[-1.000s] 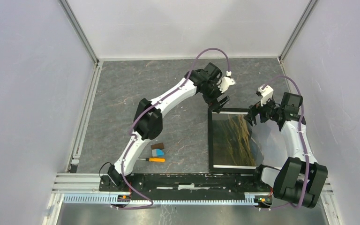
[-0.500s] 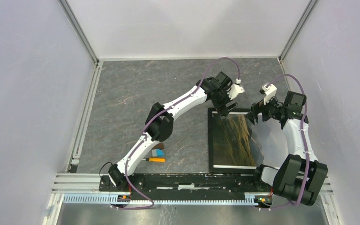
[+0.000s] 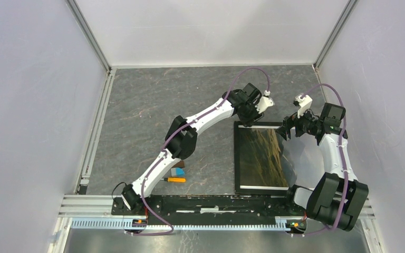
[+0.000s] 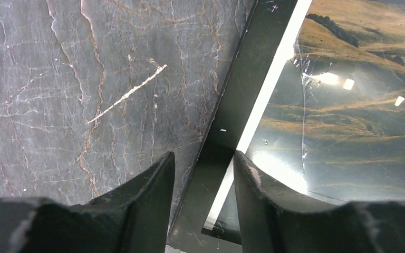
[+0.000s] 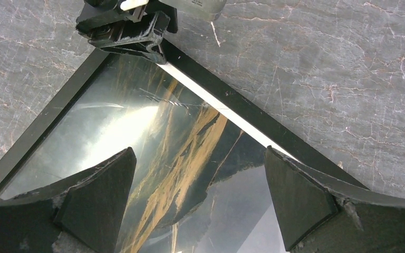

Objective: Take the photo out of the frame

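Note:
The frame (image 3: 236, 158) lies flat, glass up, on the grey table right of centre. The photo (image 3: 258, 155), a print of green-brown hills, shows under the glossy glass. My left gripper (image 3: 253, 122) is down at the frame's far left corner. In the left wrist view its jaws (image 4: 203, 155) stand half closed astride the black border (image 4: 248, 68), one finger over the table and one over the photo (image 4: 358, 105). Contact is unclear. My right gripper (image 3: 285, 130) hovers wide open over the far right part of the glass (image 5: 184, 142), holding nothing.
A small brown block (image 3: 177, 164), a blue piece (image 3: 178, 172) and an orange-handled screwdriver (image 3: 175, 179) lie by the left arm's lower link. White walls close in the table on three sides, with a metal rail (image 3: 92, 137) along the left.
My left arm swung right and down onto the frame's far left corner, and its jaws narrowed from wide open to about half. The right gripper barely shifted.

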Motion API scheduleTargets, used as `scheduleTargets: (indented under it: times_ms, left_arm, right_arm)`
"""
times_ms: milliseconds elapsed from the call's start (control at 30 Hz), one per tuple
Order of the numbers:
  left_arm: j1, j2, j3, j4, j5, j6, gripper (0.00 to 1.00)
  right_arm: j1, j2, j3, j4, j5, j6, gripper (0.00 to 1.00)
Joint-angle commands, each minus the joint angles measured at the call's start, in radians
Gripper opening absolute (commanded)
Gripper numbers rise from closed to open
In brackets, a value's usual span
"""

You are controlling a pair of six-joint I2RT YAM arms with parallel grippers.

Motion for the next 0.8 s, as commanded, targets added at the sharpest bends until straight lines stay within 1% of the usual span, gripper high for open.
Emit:
scheduleTargets:
  times_ms: [0,100,133,200,267,400,500,600,667,767]
  left_arm:
    - [0.033,-0.035,-0.036,-0.008,-0.044,0.031,0.48]
    - [0.071,-0.056,-0.061,-0.040,-0.047,0.013,0.35]
    - [0.085,-0.073,-0.083,-0.042,-0.050,0.009,0.33]
    - [0.114,-0.115,-0.154,-0.035,-0.065,0.001,0.27]
    - [0.147,-0.158,-0.230,-0.016,-0.091,-0.016,0.17]
    - [0.230,-0.225,-0.333,-0.008,-0.114,-0.119,0.02]
    - [0.311,-0.297,-0.445,0.016,-0.098,-0.230,0.02]
    - [0.370,-0.404,-0.634,0.097,-0.110,-0.310,0.02]
    - [0.381,-0.504,-0.772,0.183,-0.158,-0.335,0.02]
    - [0.383,-0.619,-0.924,0.231,-0.237,-0.360,0.02]
  right_arm:
    - [-0.008,0.006,0.024,-0.005,-0.029,0.000,0.98]
    - [-0.009,0.008,0.020,-0.006,-0.032,-0.006,0.98]
    - [-0.009,0.011,0.020,-0.005,-0.032,-0.008,0.98]
    - [-0.009,0.021,0.026,-0.005,-0.035,-0.009,0.98]
    - [-0.009,0.038,0.040,-0.013,-0.041,-0.007,0.98]
    - [-0.010,0.055,0.053,-0.017,-0.050,-0.004,0.98]
    - [-0.010,0.054,0.049,-0.005,-0.041,0.007,0.98]
    - [-0.010,0.045,0.039,0.008,-0.027,0.021,0.98]
    - [-0.010,0.035,0.026,0.029,-0.011,0.035,0.98]
    - [-0.011,0.031,0.014,0.044,0.023,0.055,0.98]
